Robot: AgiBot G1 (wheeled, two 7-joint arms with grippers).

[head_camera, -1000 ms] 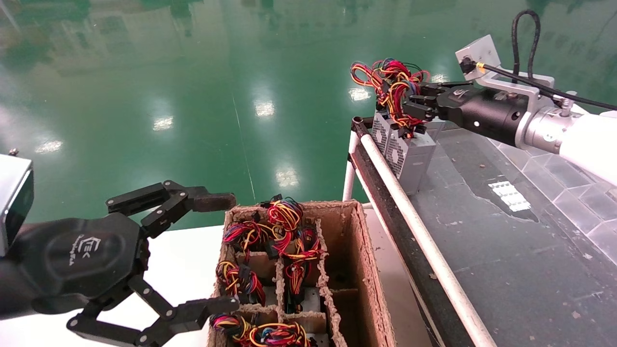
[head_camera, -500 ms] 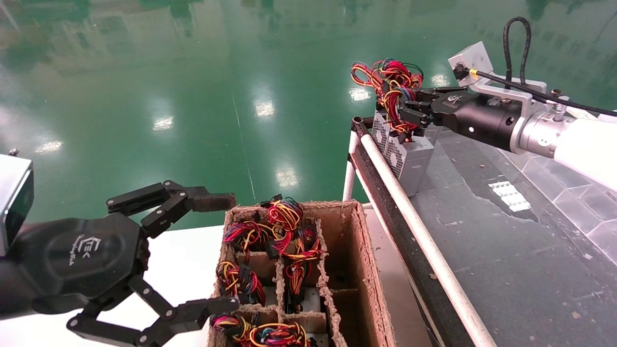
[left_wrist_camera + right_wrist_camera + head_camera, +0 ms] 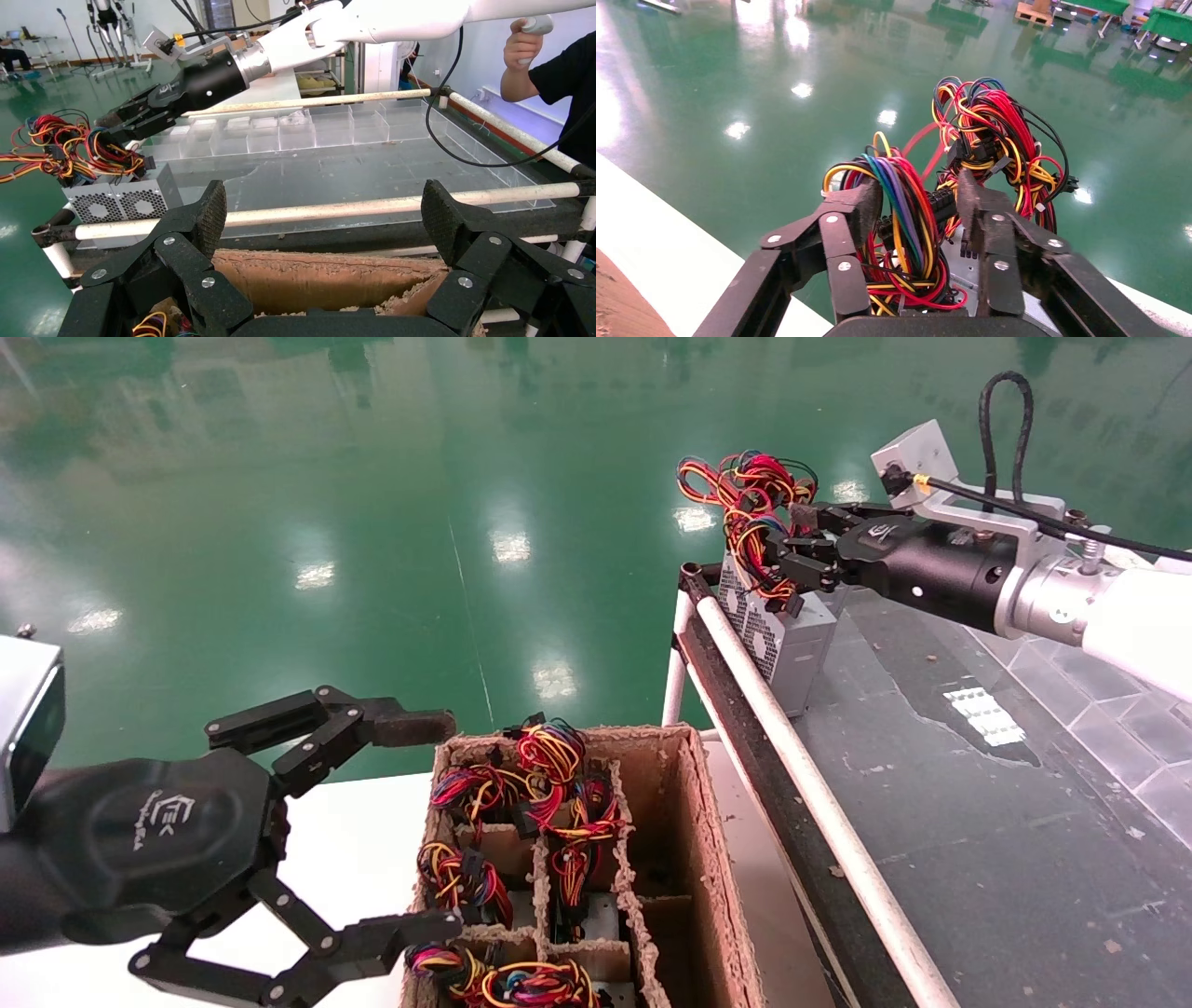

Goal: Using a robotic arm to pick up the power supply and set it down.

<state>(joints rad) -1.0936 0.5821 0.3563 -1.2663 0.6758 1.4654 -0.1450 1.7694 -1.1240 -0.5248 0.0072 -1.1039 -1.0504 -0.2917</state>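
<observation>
Dark conveyor surface [image 3: 978, 822], upper right: power supply [image 3: 792, 649] already set down there, right gripper [image 3: 792, 544] opening around its wires [image 3: 745, 491]; release under way. Left gripper [image 3: 410, 822] hangs spread, lower left.

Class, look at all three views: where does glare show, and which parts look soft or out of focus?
Head view: ceiling lights glare off the green floor. Right wrist view: the same floor shows glare patches, and the right hand and wires look sharp. Left wrist view: the left hand looms large in front, and the far room looks soft.
</observation>
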